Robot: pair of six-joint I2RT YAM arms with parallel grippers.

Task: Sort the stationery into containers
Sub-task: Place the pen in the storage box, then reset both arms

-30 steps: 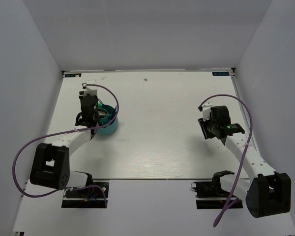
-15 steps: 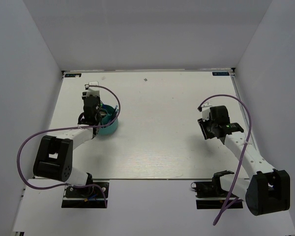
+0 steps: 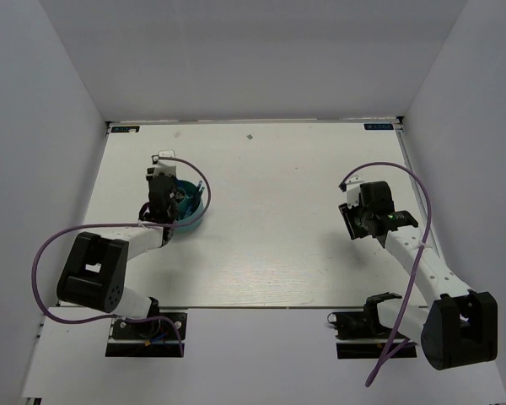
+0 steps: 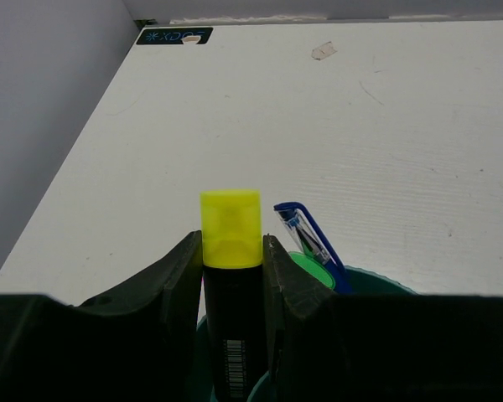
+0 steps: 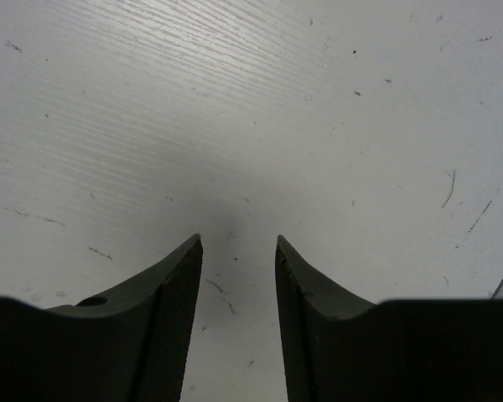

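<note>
My left gripper (image 4: pixel 232 251) is shut on the yellow-black highlighter (image 4: pixel 231 276), yellow cap up, its black body standing down inside the round teal organiser (image 4: pixel 377 280). In the organiser a slim blue pen (image 4: pixel 312 243) leans beside a green highlighter cap (image 4: pixel 317 272). From above, the left gripper (image 3: pixel 160 196) sits over the organiser's (image 3: pixel 185 220) left side. My right gripper (image 5: pixel 238 247) is open and empty over bare white table, at the right of the top view (image 3: pixel 354 221). Other stationery pieces are in view in the organiser.
White walls close in the table (image 3: pixel 278 186) on the left, back and right. A small dark speck (image 3: pixel 250 135) lies near the back edge. A blue label (image 4: pixel 173 36) marks the far left corner. Purple cables (image 3: pixel 59 245) loop from both arms.
The left gripper has shifted slightly toward the near right over the organiser, with the highlighter in it. The right arm has not moved.
</note>
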